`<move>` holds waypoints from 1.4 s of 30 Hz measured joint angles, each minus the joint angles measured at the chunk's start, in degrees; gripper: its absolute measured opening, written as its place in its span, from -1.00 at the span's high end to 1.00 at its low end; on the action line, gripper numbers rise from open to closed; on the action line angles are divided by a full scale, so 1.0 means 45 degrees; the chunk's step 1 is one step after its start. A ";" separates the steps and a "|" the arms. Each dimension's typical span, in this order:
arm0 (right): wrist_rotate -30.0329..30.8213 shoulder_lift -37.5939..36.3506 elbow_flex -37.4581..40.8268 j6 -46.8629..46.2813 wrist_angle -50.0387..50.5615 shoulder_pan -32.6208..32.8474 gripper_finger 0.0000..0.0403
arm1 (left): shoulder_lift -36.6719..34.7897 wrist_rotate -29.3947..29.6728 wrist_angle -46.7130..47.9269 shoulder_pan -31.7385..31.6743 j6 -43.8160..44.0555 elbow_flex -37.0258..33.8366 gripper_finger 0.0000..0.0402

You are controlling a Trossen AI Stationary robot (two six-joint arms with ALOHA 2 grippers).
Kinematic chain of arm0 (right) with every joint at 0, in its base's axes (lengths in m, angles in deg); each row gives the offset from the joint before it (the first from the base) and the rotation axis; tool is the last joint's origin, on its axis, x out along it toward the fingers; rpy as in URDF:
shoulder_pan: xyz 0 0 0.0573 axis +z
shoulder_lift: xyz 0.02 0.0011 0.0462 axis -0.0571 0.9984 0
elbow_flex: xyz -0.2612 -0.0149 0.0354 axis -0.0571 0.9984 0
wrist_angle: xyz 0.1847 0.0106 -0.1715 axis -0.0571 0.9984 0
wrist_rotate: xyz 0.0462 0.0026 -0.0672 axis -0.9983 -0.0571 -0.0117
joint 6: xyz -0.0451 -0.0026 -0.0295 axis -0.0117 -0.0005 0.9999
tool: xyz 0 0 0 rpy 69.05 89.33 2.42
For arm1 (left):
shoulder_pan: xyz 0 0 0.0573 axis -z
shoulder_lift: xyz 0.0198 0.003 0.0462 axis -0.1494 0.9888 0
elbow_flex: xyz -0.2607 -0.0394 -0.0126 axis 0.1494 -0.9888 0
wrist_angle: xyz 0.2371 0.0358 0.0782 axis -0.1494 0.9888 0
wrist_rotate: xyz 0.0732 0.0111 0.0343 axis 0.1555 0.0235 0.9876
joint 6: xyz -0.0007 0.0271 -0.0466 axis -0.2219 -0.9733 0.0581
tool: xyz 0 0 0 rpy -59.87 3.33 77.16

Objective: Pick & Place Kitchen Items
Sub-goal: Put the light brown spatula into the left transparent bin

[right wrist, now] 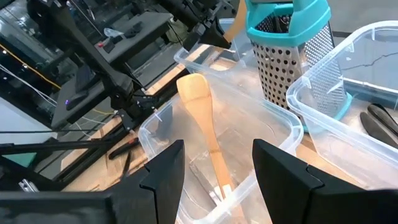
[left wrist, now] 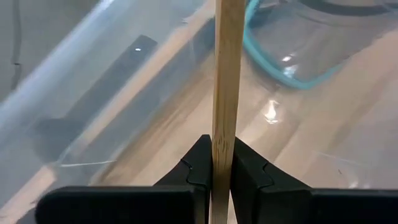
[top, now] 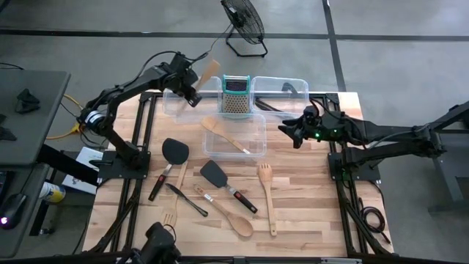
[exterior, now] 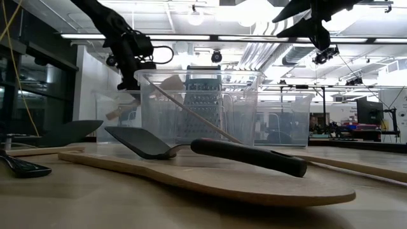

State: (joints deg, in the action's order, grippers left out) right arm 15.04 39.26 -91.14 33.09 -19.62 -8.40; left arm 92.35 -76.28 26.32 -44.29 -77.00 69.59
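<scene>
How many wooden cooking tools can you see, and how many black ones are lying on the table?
Wooden tools: 5 (one held by the left gripper, one in a clear bin, three on the table)
Black tools: 3
Total: 8

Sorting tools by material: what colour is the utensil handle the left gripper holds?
Light natural wood; the wooden handle shows best in the left wrist view.

Grey concrete floor [top: 396, 59] all round the pale wood-plank surface [top: 308, 198]. Black floor fan [top: 244, 22] standing beyond its far edge. Overhead, bright strip lights [exterior: 222, 39] and exposed ducts. Distant workbenches with monitors [exterior: 369, 111].
</scene>
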 joint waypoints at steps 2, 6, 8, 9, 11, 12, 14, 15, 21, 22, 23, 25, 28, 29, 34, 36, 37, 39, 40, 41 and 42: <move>0.0004 0.0057 -0.0002 -0.0177 -0.0019 -0.0004 0.10 | 0.0062 -0.0369 0.0026 0.0000 0.0004 0.0000 0.86; -0.0001 0.0096 0.0000 -0.0210 -0.0026 -0.0002 0.10 | 0.0212 -0.0212 0.0300 0.0000 -0.0005 0.0000 0.86; -0.0003 0.0135 0.0000 -0.0258 0.0017 -0.0005 0.10 | 0.0297 -0.0157 0.0335 0.0000 -0.0001 0.0000 0.86; -0.0005 0.0138 0.0000 -0.0260 0.0023 -0.0005 0.10 | 0.0299 -0.0152 0.0363 0.0000 -0.0006 0.0000 0.86; -0.0002 0.0123 0.0000 -0.0260 -0.0018 -0.0001 0.10 | 0.0299 -0.0062 0.0444 0.0000 -0.0015 0.0000 0.86; 0.0000 0.0123 0.0000 -0.0260 -0.0018 -0.0005 0.10 | 0.0299 0.0012 0.0463 0.0000 -0.0020 0.0000 0.85; 0.0000 0.0133 0.0000 -0.0260 0.0001 -0.0005 0.10 | 0.0302 0.0047 0.0456 0.0000 -0.0020 0.0000 0.85; -0.0003 0.0133 0.0000 -0.0260 -0.0007 -0.0002 0.10 | 0.0299 0.0058 0.0458 0.0000 -0.0023 0.0000 0.85; -0.0005 0.0133 0.0000 -0.0260 -0.0007 -0.0001 0.10 | 0.0300 0.0514 0.0522 0.0000 -0.0686 0.0000 0.85; -0.0005 0.0133 0.0000 -0.0260 -0.0003 -0.0003 0.10 | 0.0303 0.0514 0.0537 0.0000 -0.0691 0.0000 0.85; -0.0005 0.0133 0.0000 -0.0255 -0.0003 -0.0005 0.10 | 0.0299 0.0514 0.0556 0.0000 -0.0691 0.0000 0.85; -0.0005 0.0133 0.0000 -0.0255 -0.0003 0.0000 0.10 | 0.0299 0.0514 0.0596 0.0000 -0.0695 0.0000 0.84; -0.0005 0.0133 0.0000 -0.0241 -0.0003 0.0000 0.10 | 0.0299 0.0509 0.0606 0.0000 -0.0691 0.0000 0.79; -0.0005 0.0133 0.0000 -0.0240 -0.0003 -0.0002 0.10 | 0.0299 0.0509 0.0620 0.0000 -0.0691 0.0000 0.77; -0.0005 0.0133 0.0000 -0.0227 -0.0003 -0.0005 0.10 | 0.0299 0.0509 0.0858 0.0000 -0.0686 0.0000 0.66; -0.0005 0.0133 0.0000 -0.0221 -0.0003 0.0000 0.10 | 0.0299 0.0509 0.1004 0.0000 -0.0686 0.0000 0.64; -0.0005 0.0133 0.0000 -0.0216 -0.0003 -0.0002 0.10 | 0.0299 0.0509 0.1009 0.0000 -0.0686 0.0000 0.64; -0.0005 0.0133 0.0000 -0.0211 -0.0003 -0.0002 0.10 | 0.0299 0.0509 0.1027 0.0000 -0.0686 0.0000 0.63; -0.0005 0.0133 0.0000 -0.0211 -0.0003 -0.0003 0.10 | 0.0299 0.0509 0.1037 0.0000 -0.0685 0.0000 0.63; -0.0005 0.0133 0.0000 -0.0211 -0.0003 0.0000 0.10 | 0.0299 0.0509 0.1033 0.0000 -0.0682 0.0000 0.63; -0.0010 0.0133 0.0000 -0.0211 -0.0003 0.0000 0.10 | 0.0299 0.0509 0.1033 0.0000 -0.0684 0.0000 0.63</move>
State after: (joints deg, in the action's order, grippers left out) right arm 14.99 39.86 -91.14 32.14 -19.63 -8.40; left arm 93.70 -73.99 30.97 -44.29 -80.08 69.59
